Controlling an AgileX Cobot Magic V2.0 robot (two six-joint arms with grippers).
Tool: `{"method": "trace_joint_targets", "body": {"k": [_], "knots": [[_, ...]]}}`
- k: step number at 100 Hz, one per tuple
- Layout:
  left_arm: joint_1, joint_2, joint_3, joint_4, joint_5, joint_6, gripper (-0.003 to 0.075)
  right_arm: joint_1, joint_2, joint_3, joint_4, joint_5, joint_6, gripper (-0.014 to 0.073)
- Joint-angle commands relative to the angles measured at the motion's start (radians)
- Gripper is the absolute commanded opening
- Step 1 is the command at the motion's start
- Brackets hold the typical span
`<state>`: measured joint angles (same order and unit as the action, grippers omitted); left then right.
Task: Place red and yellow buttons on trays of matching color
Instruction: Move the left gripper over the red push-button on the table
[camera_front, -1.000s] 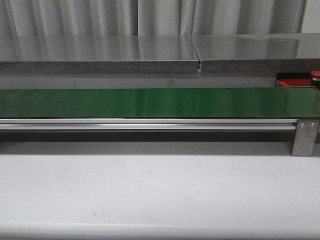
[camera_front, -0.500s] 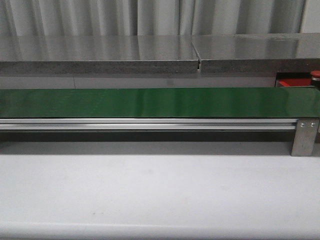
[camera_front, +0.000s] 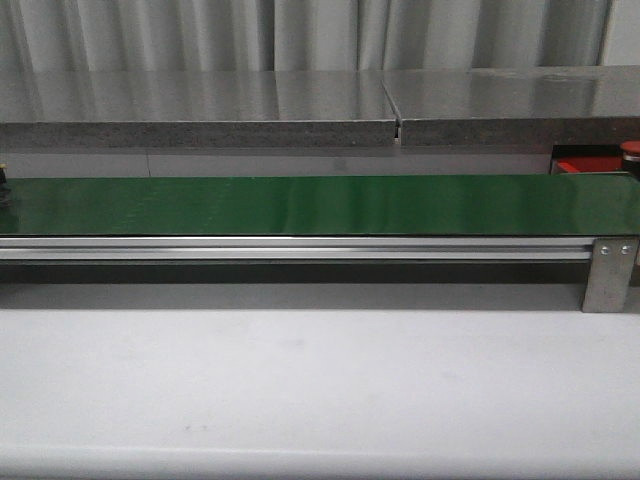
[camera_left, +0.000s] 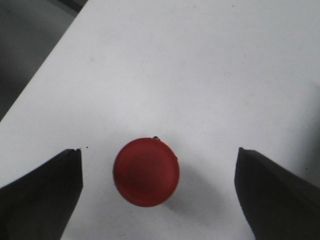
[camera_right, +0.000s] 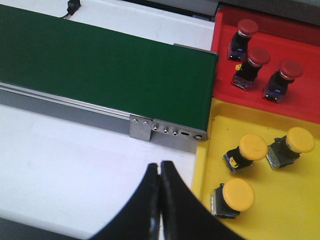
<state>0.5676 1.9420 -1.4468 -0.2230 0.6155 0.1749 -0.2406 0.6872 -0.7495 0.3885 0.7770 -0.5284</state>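
- Pale vertical curtains (camera_front: 200, 35) hang behind a grey speckled shelf (camera_front: 200, 110) that runs across the far side of the front view.
- Nearer than the shelf, a long glossy green conveyor belt (camera_front: 320, 205) spans the scene on an aluminium rail (camera_front: 290, 248), with a metal bracket (camera_front: 610, 275) at its right end.
- White tabletop (camera_front: 320, 380) fills the near part of the front view; neither arm shows there.
- At the far right edge of the front view, a sliver of the red tray (camera_front: 580, 165) and the cap of one red button (camera_front: 630, 149) peep out behind the belt.
- The left gripper (camera_left: 157, 197) has its dark fingers (camera_left: 42, 195) spread wide over the white tabletop.
- A loose red button (camera_left: 146, 172), seen cap-on, lies on the tabletop between those fingers, clear of both and a little closer to one than the other.
- The right gripper (camera_right: 160, 200) has its fingertips pressed together with nothing between them, hanging over the white tabletop just beside the edge of the yellow tray (camera_right: 280, 220).
- In the right wrist view the red tray (camera_right: 260, 100) sits beyond the right end of the belt and holds three red buttons (camera_right: 247, 27) standing upright, apart from one another.
- The yellow tray adjoins the red tray on its near side and holds three yellow buttons (camera_right: 237, 194), also upright and apart.
- A small black cable end (camera_right: 74, 6) lies on the white surface on the far side of the belt.
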Motion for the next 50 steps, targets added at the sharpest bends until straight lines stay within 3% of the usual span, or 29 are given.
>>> {"method": "trace_joint_targets", "body": {"k": [1, 50], "knots": [[0.013, -0.044, -0.030, -0.009, -0.062, -0.001, 0.0606, 0.000, -0.001, -0.023, 0.022, -0.054, -0.006, -0.0118], [0.019, 0.033, -0.030, -0.015, -0.071, -0.001, 0.0606, 0.000, -0.001, -0.023, 0.022, -0.054, -0.006, -0.0118]]}}
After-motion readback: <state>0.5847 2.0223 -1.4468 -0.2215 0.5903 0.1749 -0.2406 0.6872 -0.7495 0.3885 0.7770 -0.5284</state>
